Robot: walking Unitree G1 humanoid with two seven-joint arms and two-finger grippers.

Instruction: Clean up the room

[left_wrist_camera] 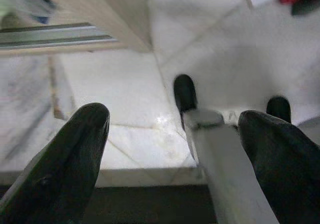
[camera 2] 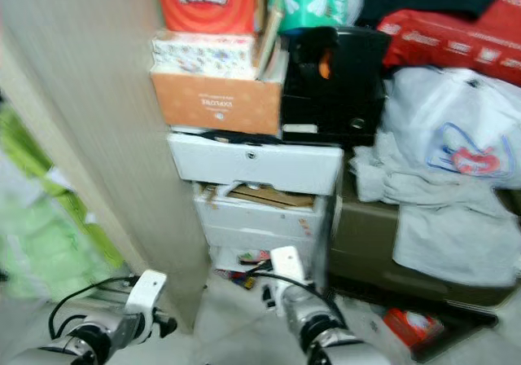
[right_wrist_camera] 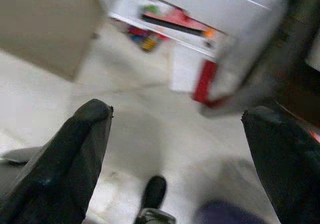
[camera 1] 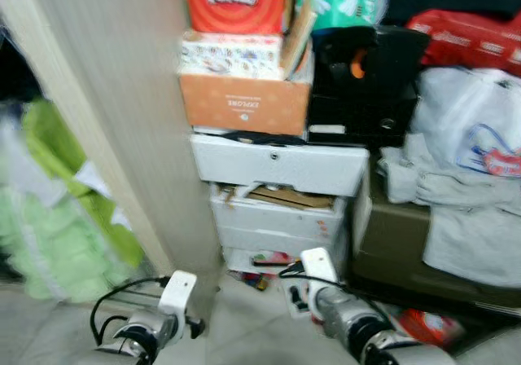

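Note:
A cluttered corner is in front of me. White plastic drawers (camera 1: pixel 277 165) stand half open, with an orange cardboard box (camera 1: pixel 244 103) and a black case (camera 1: pixel 366 80) stacked on top. Grey clothes (camera 1: pixel 456 194) are heaped on a dark box at the right. Small colourful toys (camera 1: pixel 260 279) lie on the floor at the foot of the drawers, and a red packet (camera 1: pixel 427 326) lies further right. Both arms hang low over the floor: left arm (camera 1: pixel 177 293), right arm (camera 1: pixel 319 266). My left gripper (left_wrist_camera: pixel 175 118) is open and holds nothing. My right gripper (right_wrist_camera: pixel 177 113) is open and holds nothing.
A tall pale wooden panel (camera 1: pixel 114 112) stands close on the left, with green fabric (camera 1: pixel 57 218) behind it. Red packages (camera 1: pixel 472 35) and printed boxes top the pile. A white and red box (right_wrist_camera: pixel 192 74) lies on the pale tiled floor (left_wrist_camera: pixel 125 99).

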